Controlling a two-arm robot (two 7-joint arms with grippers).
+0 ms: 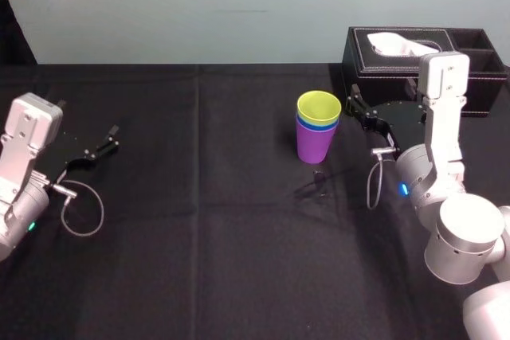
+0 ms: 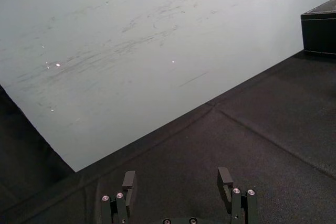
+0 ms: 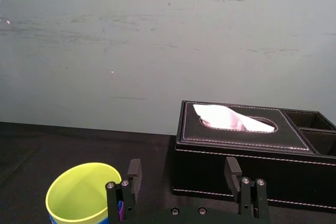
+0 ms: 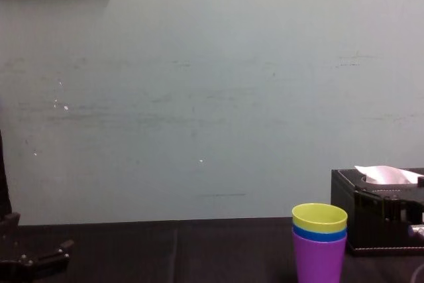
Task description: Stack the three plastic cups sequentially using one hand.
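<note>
**Stack built; the risk is the pull-away**

- Right gripper (image 1: pixel 367 127): jaws spread, holding nothing. It sits at right of centre in the head view, just beside the cups and apart from them. In the right wrist view, the right gripper (image 3: pixel 182 179) has one finger in front of the top cup's rim.
- Cups: yellow-green cup (image 1: pixel 319 107) is nested in the blue cup (image 1: pixel 317 125), of which only a rim band shows. Both sit in the purple cup (image 1: pixel 315 147), which stands upright on the black table (image 1: pixel 239 236). The stack is centre-right in the head view and lower right in the chest view, and looks complete.
- Tissue box (image 1: pixel 382 73): upper right, close behind the gripper.
- Left gripper (image 1: pixel 96 147): far left, jaws apart, idle and well clear.

Risks, as I judge them:
- The stack is tall, light and narrow-footed, so a sideways drift of the near finger could clip the rim and topple it.
- Backing out carelessly could knock the box.
</note>
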